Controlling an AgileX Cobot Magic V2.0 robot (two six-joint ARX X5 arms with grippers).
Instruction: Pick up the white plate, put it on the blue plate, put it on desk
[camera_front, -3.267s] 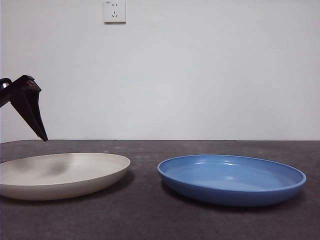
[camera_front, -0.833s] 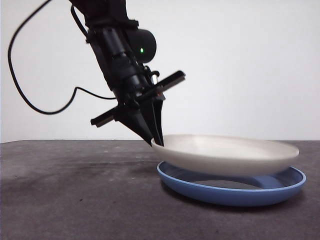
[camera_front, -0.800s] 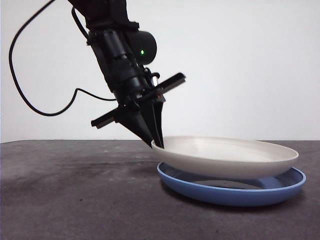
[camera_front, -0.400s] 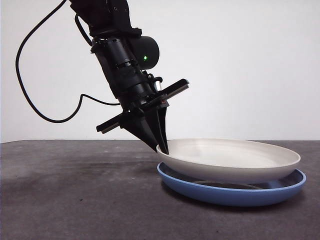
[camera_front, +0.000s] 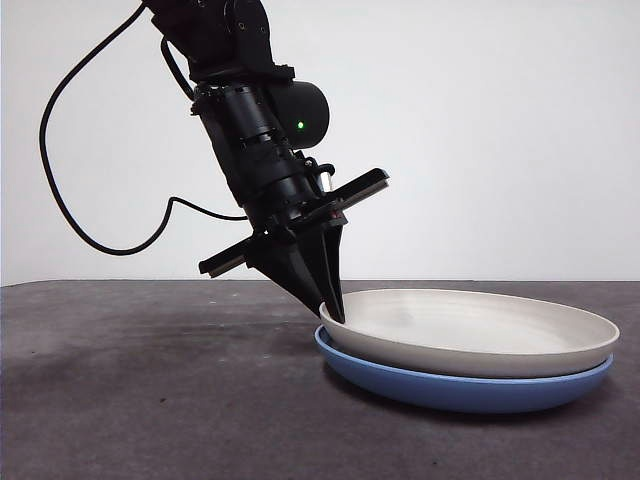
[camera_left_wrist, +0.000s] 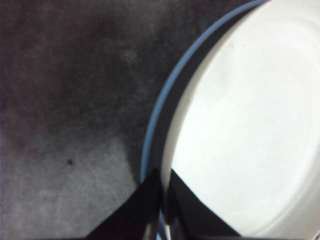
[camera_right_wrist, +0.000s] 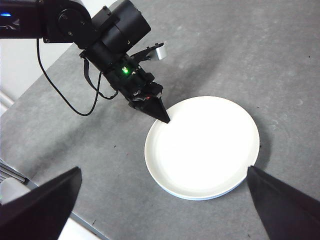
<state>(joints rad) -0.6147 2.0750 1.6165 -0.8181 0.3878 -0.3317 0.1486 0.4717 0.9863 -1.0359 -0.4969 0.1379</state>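
Front view: a big black arm leans in from the upper left, a green light glowing on its wrist housing and a black cable (camera_front: 75, 215) looping behind it. Its gripper, the left gripper (camera_front: 333, 308), comes down to a sharp point right at the near-left rim of the white plate (camera_front: 470, 330). The two black jaws are pressed together on that rim, one on the inside of the plate and one on the outside, so the plate is pinched between them.

The white plate sits nested in the blue plate (camera_front: 460, 385), its rim a little above the blue rim all the way round and roughly level. Only a band of blue shows beneath it. Both rest on the desk (camera_front: 150, 400), towards the right side of the scene from this low camera, with a plain white wall behind.

In the left wrist picture the jaw tips straddle the cream rim, and a thin blue arc of the lower plate runs just outside the white one against the speckled dark tabletop.

From the right wrist camera, high up and well apart, the stack is seen whole, with the other arm's tip on its edge. The right gripper (camera_right_wrist: 165, 210) hangs spread wide, holding nothing.
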